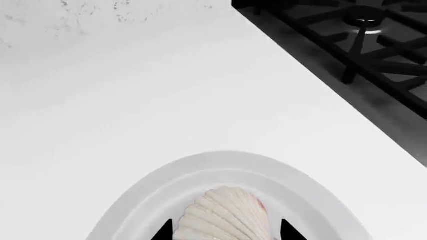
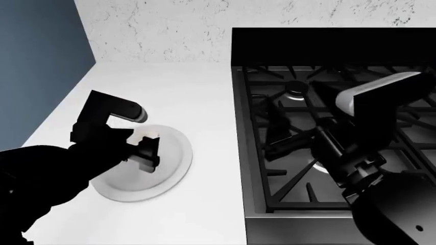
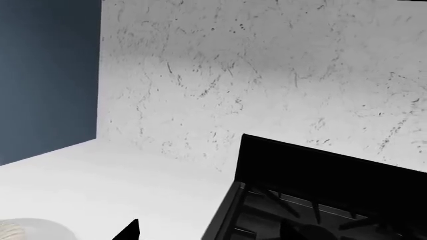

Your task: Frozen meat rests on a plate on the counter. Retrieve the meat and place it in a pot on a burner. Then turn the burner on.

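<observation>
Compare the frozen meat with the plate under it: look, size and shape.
The frozen meat is fan-shaped with shell-like ridges; the plate is round and smooth with a shallow raised rim. The meat is cream-white with a faint pink edge; the plate is plain white-grey. The meat is far smaller and covers only part of the plate's middle. Both are pale and sit on the white counter, beneath the left tool.

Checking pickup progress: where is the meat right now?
The meat lies on the plate, between the left gripper's fingertips, on the counter left of the stove.
</observation>
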